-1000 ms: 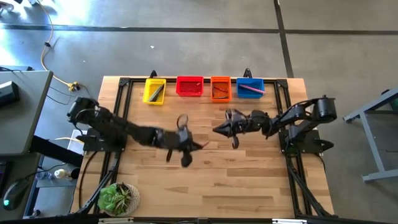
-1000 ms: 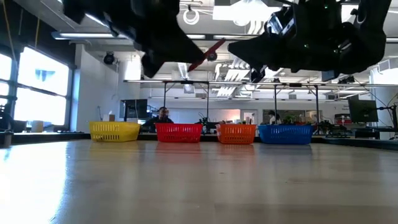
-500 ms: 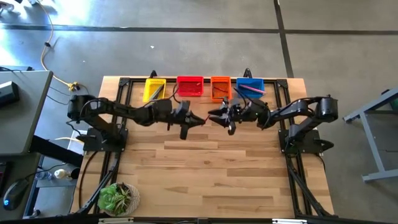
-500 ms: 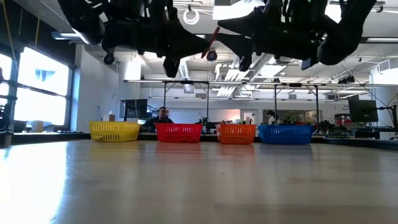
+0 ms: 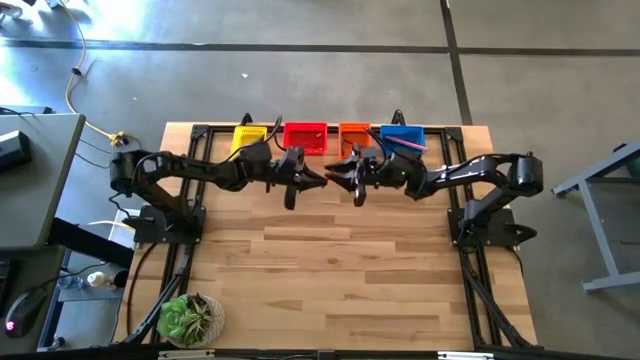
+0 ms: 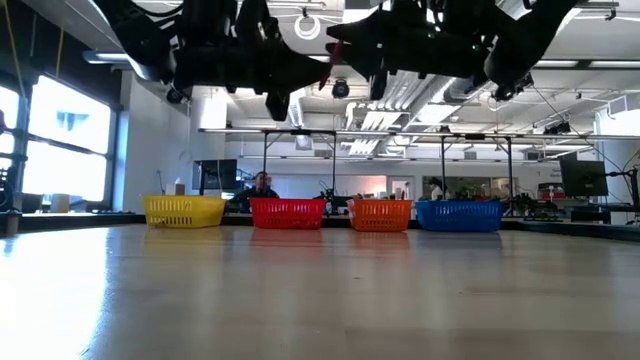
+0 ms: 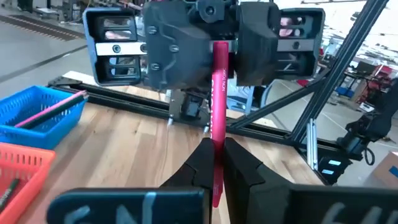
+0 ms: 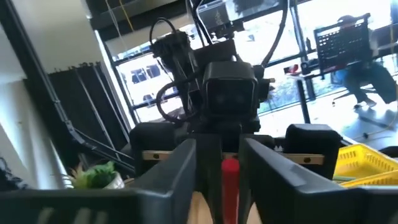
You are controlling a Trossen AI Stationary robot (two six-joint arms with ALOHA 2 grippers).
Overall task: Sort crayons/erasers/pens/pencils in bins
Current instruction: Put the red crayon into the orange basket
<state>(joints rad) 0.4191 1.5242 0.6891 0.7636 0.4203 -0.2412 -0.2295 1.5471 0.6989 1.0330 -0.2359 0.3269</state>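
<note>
A large open-plan robotics lab or workshop was shown: exposed ceiling ducts (image 6: 400,100) and strip lights ran across the upper frame, monitors (image 6: 583,178) stood at right, and a polished concrete floor (image 5: 300,80) surrounded the wooden table (image 5: 330,280).

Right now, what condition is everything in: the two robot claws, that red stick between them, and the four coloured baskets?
Left gripper: shut on the red stick, held in mid-air.
Right gripper: open, its fingers on either side of the stick's far end.
Red stick: held off the table between both grippers.
Yellow plastic bin: holds dark sticks.
Red plastic bin: contents unclear.
Orange plastic bin: holds sticks.
Blue plastic bin: holds a pink stick.
</note>
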